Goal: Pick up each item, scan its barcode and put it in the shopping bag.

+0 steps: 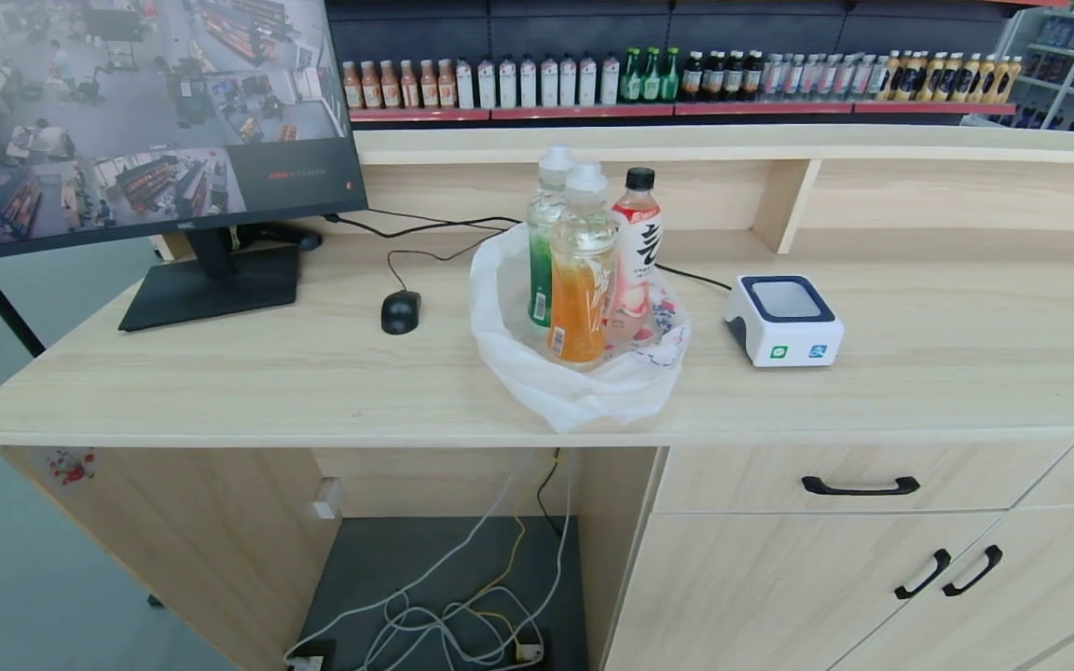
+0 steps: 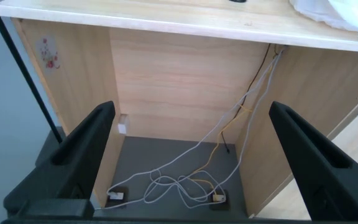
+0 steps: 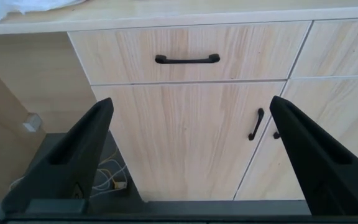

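Three drink bottles (image 1: 584, 270) are standing upright inside the white shopping bag (image 1: 584, 396) on the counter (image 1: 220, 382), with the barcode scanner (image 1: 782, 320) sitting just beside the bag on the robot's right. The left hand (image 2: 192, 111) is hovering with fingers spread wide before the recess of tangled cables (image 2: 185, 180) under the counter, while the right hand (image 3: 191, 106), equally spread, is facing the drawer (image 3: 135, 56) below.

On the counter (image 1: 220, 382), 3 bottles (image 1: 582, 280) stand in the bag (image 1: 584, 391); the scanner (image 1: 782, 320) sits at the bag's 3 o'clock, the mouse (image 1: 400, 311) at 9, the monitor (image 1: 141, 112) at 10; a shelf (image 1: 677, 110) runs behind at 12.
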